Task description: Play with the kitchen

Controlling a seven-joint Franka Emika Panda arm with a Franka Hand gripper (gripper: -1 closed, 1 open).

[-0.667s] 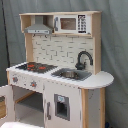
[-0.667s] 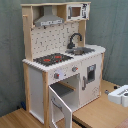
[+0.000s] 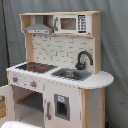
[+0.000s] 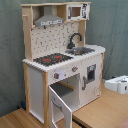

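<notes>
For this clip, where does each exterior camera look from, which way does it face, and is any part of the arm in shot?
First exterior view: in front of the kitchen, off towards its sink end, hob on the first exterior view's left; no arm visible.
Second exterior view: off the hob end, oven door open towards it, white gripper on the second exterior view's right.
Shared: hob, sink, faucet, hood, microwave.

Kitchen (image 3: 60,70) (image 4: 62,60) upright, white and light wood; oven door (image 4: 59,104) open.
</notes>
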